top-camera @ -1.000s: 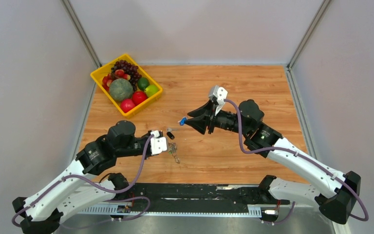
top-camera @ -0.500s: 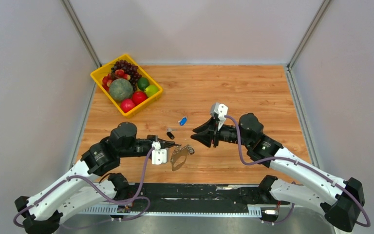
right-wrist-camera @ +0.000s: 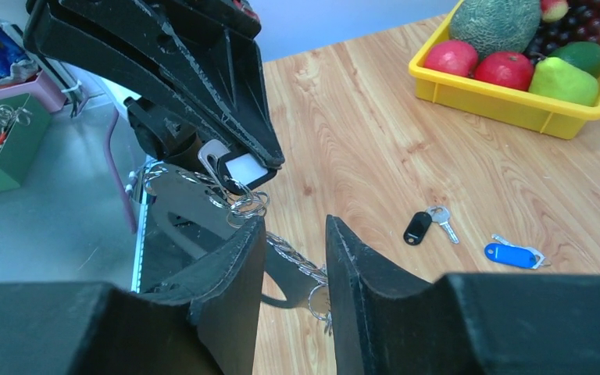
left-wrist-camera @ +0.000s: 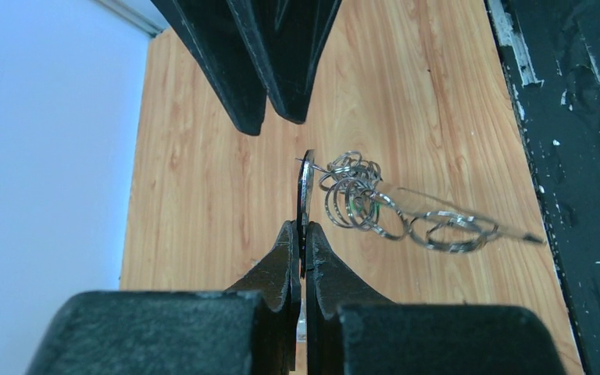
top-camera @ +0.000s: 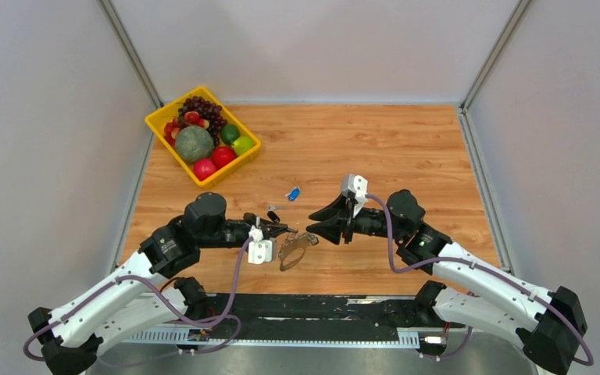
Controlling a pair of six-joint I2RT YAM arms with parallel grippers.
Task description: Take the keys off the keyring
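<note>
Your table (top-camera: 375,148) is warm wood-grain laminate, smooth and matt, boxed in by plain pale grey walls with metal strips along the corners, and a black rail runs along the near edge. At the far left sits a yellow plastic basket (top-camera: 241,160) of fruit: a rough netted melon, dark grapes, and glossy red and green pieces. Your left gripper (left-wrist-camera: 301,234) is clamped tight on the keyring (top-camera: 292,250), held well above the near middle of the table. In the left wrist view what it pinches reads as a thin flat metal edge standing upright between the black tapered fingers. From the top of that edge a tangle of small rings (left-wrist-camera: 357,199), bright silvery wire, trails off to the right over the wood. Your right gripper (right-wrist-camera: 295,258) stands part open, facing the left one closely, its wedge-shaped fingers empty and near the hanging rings. You cannot tell whether they touch the metal. Two keys lie loose on the table beyond the grippers: a black-headed key (right-wrist-camera: 418,227) and, further out, a blue-tagged key (right-wrist-camera: 513,255), near each other but apart
</note>
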